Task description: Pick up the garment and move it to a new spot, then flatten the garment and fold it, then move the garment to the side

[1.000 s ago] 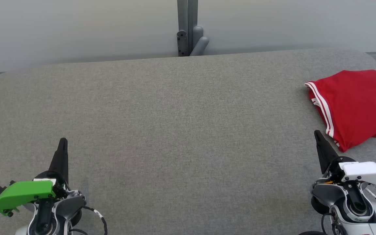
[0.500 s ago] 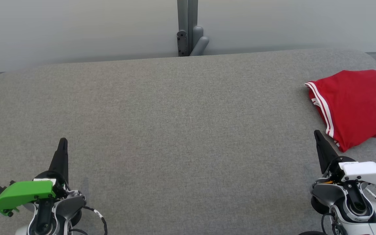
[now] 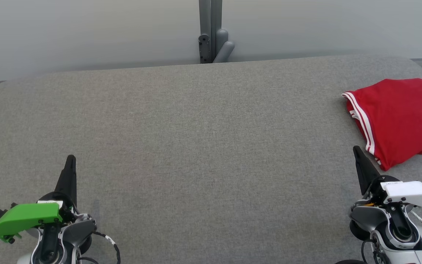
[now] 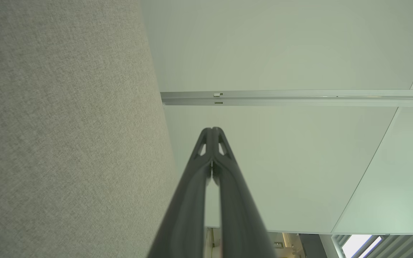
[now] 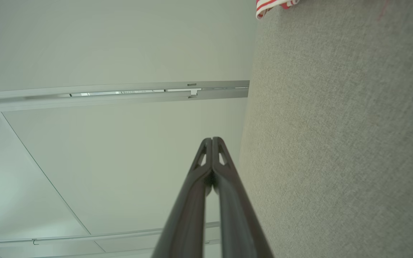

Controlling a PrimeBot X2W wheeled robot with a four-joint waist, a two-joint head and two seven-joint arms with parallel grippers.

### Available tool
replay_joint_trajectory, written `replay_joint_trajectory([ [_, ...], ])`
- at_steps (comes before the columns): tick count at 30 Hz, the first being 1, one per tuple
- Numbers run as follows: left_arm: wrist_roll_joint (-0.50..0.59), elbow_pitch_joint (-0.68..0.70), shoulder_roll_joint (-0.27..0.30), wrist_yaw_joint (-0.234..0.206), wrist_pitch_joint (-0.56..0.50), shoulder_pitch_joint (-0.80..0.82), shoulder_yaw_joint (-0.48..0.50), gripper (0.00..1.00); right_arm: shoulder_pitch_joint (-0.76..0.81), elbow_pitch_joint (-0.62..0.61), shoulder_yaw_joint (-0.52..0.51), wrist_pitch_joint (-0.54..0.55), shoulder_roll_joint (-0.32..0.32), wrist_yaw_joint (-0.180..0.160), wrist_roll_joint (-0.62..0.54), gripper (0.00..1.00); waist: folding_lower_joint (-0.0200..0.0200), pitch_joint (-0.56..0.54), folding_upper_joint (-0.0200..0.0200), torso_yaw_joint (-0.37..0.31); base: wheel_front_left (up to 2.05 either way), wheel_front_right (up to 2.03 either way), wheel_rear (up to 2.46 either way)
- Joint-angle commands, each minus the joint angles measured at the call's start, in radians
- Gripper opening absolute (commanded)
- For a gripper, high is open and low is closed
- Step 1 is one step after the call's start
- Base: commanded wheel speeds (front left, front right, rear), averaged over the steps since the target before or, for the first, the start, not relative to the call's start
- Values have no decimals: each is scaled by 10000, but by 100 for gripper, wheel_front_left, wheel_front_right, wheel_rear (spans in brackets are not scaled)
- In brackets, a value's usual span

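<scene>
So the left gripper [image 3: 70,157] and the right gripper [image 3: 356,149] both have their jaws pinched fully together with nothing in them, parked low at about 7 and 5 o'clock over the grey padded surface [image 3: 196,128]. The red garment [image 3: 398,117] with white stripes lies folded at roughly 3 o'clock by the surface's right edge, just off the right gripper's tips toward 1 o'clock, not touching.
</scene>
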State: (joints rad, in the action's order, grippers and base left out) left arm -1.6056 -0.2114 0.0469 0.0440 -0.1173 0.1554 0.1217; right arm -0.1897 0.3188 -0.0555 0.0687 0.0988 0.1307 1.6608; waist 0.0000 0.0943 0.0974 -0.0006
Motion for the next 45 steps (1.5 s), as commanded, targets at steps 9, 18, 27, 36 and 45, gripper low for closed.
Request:
replay_joint_trajectory([
  [9, 8, 16, 63, -17, -17, 133, 3, 0, 45, -34, 88, -83, 83, 0, 138, 0, 0, 0, 0, 1, 0, 0, 0],
  [18, 7, 16, 63, -17, -16, 133, 3, 0, 54, -42, 162, -152, 145, 0, 221, 0, 0, 0, 0, 1, 0, 0, 0],
  [27, 7, 16, 63, -17, -15, 133, 2, 0, 64, -55, 241, -202, 210, 0, 294, 0, 0, 1, 0, 1, 0, 0, 0],
  [36, 6, 17, 63, -17, -15, 133, 3, 0, 74, -70, 337, -278, 274, 0, 361, 0, 0, 1, 0, 1, 0, 0, 0],
  [45, 6, 18, 63, -18, -14, 133, 2, 0, 83, -83, 442, -353, 337, 0, 452, 0, 0, 1, 0, 1, 0, 0, 0],
])
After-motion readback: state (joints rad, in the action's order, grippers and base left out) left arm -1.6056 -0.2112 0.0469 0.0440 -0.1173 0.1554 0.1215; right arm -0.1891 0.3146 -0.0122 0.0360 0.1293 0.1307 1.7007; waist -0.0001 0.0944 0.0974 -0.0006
